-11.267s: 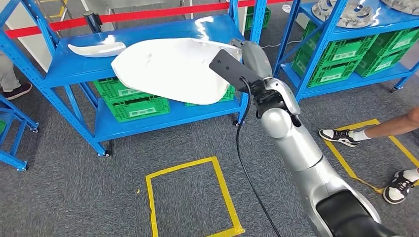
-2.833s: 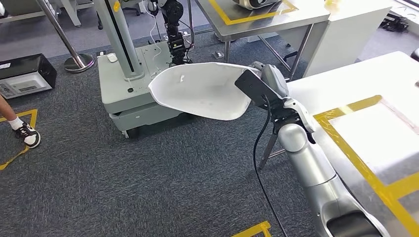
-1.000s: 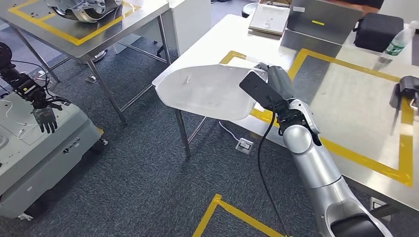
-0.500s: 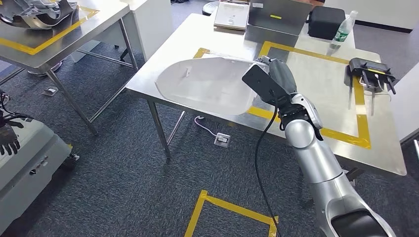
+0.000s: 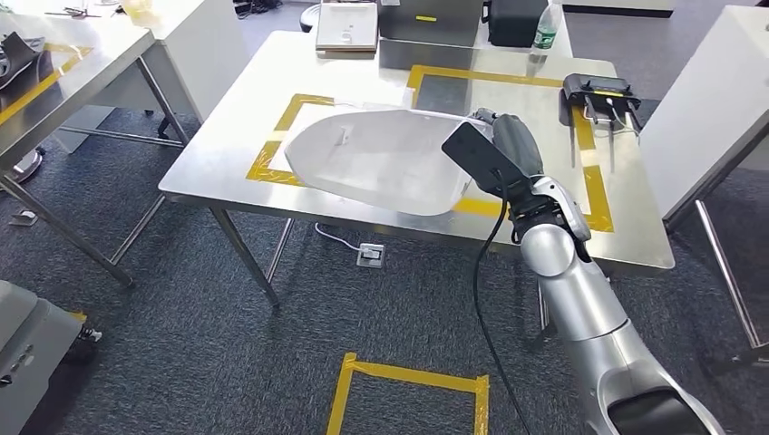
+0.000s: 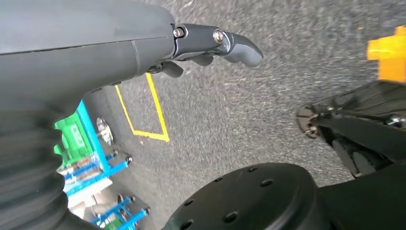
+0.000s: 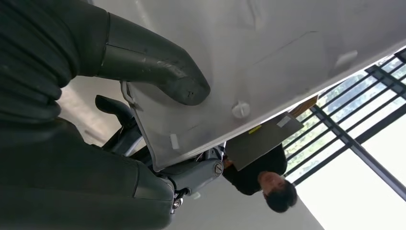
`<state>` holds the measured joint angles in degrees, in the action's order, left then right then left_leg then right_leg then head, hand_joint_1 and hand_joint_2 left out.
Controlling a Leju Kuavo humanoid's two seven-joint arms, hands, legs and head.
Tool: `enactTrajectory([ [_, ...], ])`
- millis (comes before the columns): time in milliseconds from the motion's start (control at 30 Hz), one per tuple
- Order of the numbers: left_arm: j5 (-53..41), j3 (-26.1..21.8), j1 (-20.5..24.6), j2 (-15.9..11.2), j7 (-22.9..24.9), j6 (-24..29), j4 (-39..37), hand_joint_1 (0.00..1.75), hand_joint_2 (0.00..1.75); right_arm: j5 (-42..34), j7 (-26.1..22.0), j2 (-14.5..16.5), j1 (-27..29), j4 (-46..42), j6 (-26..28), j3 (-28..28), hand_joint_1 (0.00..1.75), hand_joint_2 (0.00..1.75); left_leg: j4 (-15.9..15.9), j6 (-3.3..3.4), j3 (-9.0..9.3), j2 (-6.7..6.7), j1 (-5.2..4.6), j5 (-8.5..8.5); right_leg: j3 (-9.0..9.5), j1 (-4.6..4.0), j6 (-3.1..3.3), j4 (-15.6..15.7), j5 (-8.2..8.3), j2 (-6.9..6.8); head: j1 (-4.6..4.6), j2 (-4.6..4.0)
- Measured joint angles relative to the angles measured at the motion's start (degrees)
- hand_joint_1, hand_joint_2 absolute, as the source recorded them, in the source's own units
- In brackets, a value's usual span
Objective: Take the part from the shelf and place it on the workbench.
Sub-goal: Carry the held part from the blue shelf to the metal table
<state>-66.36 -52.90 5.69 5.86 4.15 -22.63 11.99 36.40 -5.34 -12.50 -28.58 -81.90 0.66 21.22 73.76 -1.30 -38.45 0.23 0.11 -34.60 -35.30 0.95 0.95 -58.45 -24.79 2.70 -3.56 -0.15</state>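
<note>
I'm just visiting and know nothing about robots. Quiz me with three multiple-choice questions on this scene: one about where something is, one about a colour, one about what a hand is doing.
1. Where is the white part?
A. on a blue shelf
B. held over the steel workbench
C. on the carpet

2. What colour is the tape marking the workbench?
A. yellow
B. red
C. green

3. What is the right hand doing?
A. hanging with nothing in it
B. pressing a button
C. gripping the part's edge

Answers:
1 B, the head view shows the part at the end of the raised arm, above the tabletop.
2 A, yellow strips frame a rectangle on the steel.
3 C, the right wrist view shows the thumb on one face of the part and fingers behind it.
</note>
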Motion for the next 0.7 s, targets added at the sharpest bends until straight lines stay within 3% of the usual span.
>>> enactTrajectory([
  [33, 0.0, 0.0, 0.1, 0.0, 0.0, -0.1, 0.0, 0.0, 1.75, 0.0, 0.0, 0.0, 0.0, 0.0, 0.0, 0.0, 1.75, 1.75, -2.9, -0.01, 1.38, -0.44, 0.13, 2.03, -0.01, 0.09, -0.12, -0.2, -0.02, 0.8, -0.01, 0.0],
  [100, -0.1, 0.0, 0.0, 0.1, 0.0, -0.1, 0.0, 0.0, 1.75, 0.0, 0.0, 0.0, -0.1, -0.1, 0.0, 0.0, 1.75, 1.75, -10.1, -0.05, 4.65, -3.37, 0.6, 5.21, -0.34, 0.23, -0.65, -0.7, -0.08, 2.34, 0.03, 0.0],
  [167, -0.2, 0.0, -0.1, 0.3, 0.1, -0.1, -0.1, 0.0, 1.75, 0.1, 0.0, 0.0, -0.3, -0.2, -0.1, 0.0, 1.75, 1.75, -13.4, 0.15, 6.04, -5.81, 0.82, 5.69, -1.14, 0.37, -1.56, -0.9, 0.24, 3.86, 0.07, 0.0],
  [200, -0.2, 0.0, -0.1, 0.3, 0.1, -0.1, -0.2, 0.0, 1.75, 0.1, 0.0, 0.0, -0.4, -0.2, -0.2, 0.1, 1.75, 1.75, -13.6, 0.43, 6.13, -5.86, 0.7, 5.56, -1.51, 0.45, -2.1, -0.8, 0.57, 4.69, 0.08, 0.0],
  [233, -0.2, 0.0, 0.0, 0.4, 0.2, -0.1, -0.2, 0.0, 1.75, 0.1, 0.1, -0.1, -0.4, -0.3, -0.2, 0.1, 1.75, 1.75, -13.7, 0.88, 6.17, -5.1, 0.67, 5.72, -1.76, 0.6, -2.59, -0.5, 0.92, 5.39, 0.08, 0.0],
  [267, -0.2, 0.0, 0.0, 0.5, 0.2, -0.1, -0.1, 0.0, 1.75, 0.1, 0.1, -0.2, -0.4, -0.3, -0.2, 0.1, 1.75, 1.75, -13.9, 1.32, 6.23, -4.32, 0.68, 5.93, -1.94, 0.6, -2.93, -0.6, 1.0, 4.94, 0.02, 0.0],
  [333, -0.2, 0.0, -0.1, 0.6, 0.2, -0.1, -0.1, 0.0, 1.75, 0.2, 0.1, -0.4, -0.7, -0.3, -0.3, 0.2, 1.75, 1.75, -14.4, 2.17, 6.37, -2.68, 0.8, 6.3, -3.3, 0.29, -3.33, -3.1, -0.49, 1.65, -0.33, 0.0],
  [367, -0.2, 0.0, -0.2, 0.6, 0.2, -0.1, 0.0, 0.0, 1.75, 0.2, 0.1, -0.4, -0.9, -0.3, -0.3, 0.3, 1.75, 1.75, -14.5, 2.44, 6.38, -1.9, 0.7, 6.33, -4.72, 0.14, -3.41, -6.2, -2.15, -0.47, -0.51, 0.0],
  [400, -0.2, 0.0, -0.4, 0.5, 0.2, -0.1, 0.0, 0.0, 1.75, 0.2, 0.2, -0.5, -1.0, -0.3, -0.3, 0.4, 1.75, 1.75, -14.5, 2.63, 6.35, -1.17, 0.58, 6.3, -6.5, 0.08, -3.51, -10.0, -4.0, -1.66, -0.62, 0.0],
  [467, -0.2, 0.0, -0.6, 0.5, 0.3, -0.1, 0.0, 0.0, 1.75, 0.3, 0.3, -0.5, -0.6, -0.3, 0.0, 0.5, 1.75, 1.75, -14.5, 2.74, 6.32, 0.11, 0.45, 6.25, -8.97, 0.11, -3.65, -15.7, -5.92, -2.27, -0.62, 0.0],
  [500, -0.2, 0.0, -0.7, 0.5, 0.4, -0.1, 0.0, 0.0, 1.75, 0.4, 0.4, -0.5, -0.5, -0.3, 0.2, 0.6, 1.75, 1.75, -14.5, 2.73, 6.32, 0.63, 0.43, 6.23, -8.76, 0.11, -3.65, -15.8, -5.44, -2.33, -0.63, 0.0],
  [567, -0.2, 0.0, -0.7, 0.5, 0.4, -0.1, 0.0, 0.0, 1.75, 0.8, 0.3, -0.5, -0.3, -0.5, 0.8, 0.7, 1.75, 1.75, -14.4, 2.63, 6.4, 1.37, 0.43, 6.17, -5.05, 0.09, -3.43, -9.6, -2.39, -2.52, -0.63, 0.0],
  [633, -0.3, 0.0, -0.6, 0.4, 0.4, -0.1, 0.0, 0.0, 1.75, 1.1, 0.3, -0.5, -0.3, -0.8, 1.2, 0.8, 1.75, 1.75, -14.4, 2.26, 6.43, 1.76, 0.31, 6.06, -1.08, -0.15, -2.8, -2.6, -0.51, -2.93, -0.62, 0.0],
  [700, -0.4, 0.0, -0.6, 0.3, 0.4, -0.1, 0.0, 0.0, 1.75, 1.4, 0.4, -0.4, -0.3, -1.0, 1.3, 0.8, 1.75, 1.75, -14.4, 1.89, 6.28, 1.88, 0.08, 5.95, 0.03, -0.38, -2.22, -0.4, -0.38, -3.1, -0.58, 0.0],
])
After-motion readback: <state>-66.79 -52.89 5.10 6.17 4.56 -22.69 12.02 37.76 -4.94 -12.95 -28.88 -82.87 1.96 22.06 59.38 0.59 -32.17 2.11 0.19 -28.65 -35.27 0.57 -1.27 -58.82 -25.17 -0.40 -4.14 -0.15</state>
